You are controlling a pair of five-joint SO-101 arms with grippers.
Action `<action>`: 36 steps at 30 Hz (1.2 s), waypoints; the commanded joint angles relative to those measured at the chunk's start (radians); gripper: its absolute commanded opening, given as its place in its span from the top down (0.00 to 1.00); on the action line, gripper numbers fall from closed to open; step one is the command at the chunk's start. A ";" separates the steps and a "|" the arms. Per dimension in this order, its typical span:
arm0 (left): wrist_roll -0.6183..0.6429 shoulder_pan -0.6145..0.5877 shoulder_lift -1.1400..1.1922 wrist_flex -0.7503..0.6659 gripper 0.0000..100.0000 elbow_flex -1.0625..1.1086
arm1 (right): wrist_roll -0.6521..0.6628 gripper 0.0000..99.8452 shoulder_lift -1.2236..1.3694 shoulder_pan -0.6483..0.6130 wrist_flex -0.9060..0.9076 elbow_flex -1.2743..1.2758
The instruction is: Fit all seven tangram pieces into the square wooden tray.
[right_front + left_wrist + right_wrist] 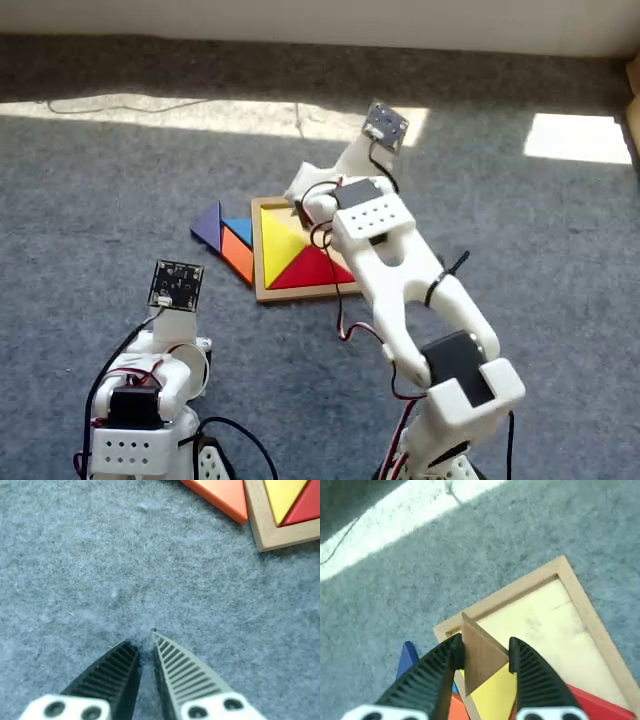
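The square wooden tray (262, 290) lies mid-carpet and holds a yellow triangle (280, 245) and a red triangle (312, 270). Outside its left rim lie an orange piece (238, 255), a light blue piece (238, 230) and a dark blue triangle (208, 225). My right gripper (482, 655) hovers over the tray's far left corner (445, 627), shut on a brown wooden triangle (480, 657) held on edge above the yellow triangle (492, 700). My left gripper (145, 642) sits low over bare carpet short of the tray (265, 527) and the orange piece (220, 495), shut with nothing in it.
Grey carpet surrounds the tray, with a sunlit strip (200, 112) and a thin cable (110, 100) beyond it. The right arm (400, 270) stretches across the tray's right side. Bare wood (545, 620) shows in the tray's far half.
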 commanded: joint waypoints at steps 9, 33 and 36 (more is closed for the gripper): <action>-0.003 -0.002 -0.022 0.006 0.99 0.021 | -0.183 0.82 0.065 -0.015 -0.030 -0.091; -0.003 -0.002 -0.022 0.006 0.99 0.021 | 0.476 1.00 -0.174 0.107 -0.093 0.185; -0.003 -0.002 -0.022 0.006 0.99 0.021 | 0.551 1.00 -0.093 0.131 -0.188 0.194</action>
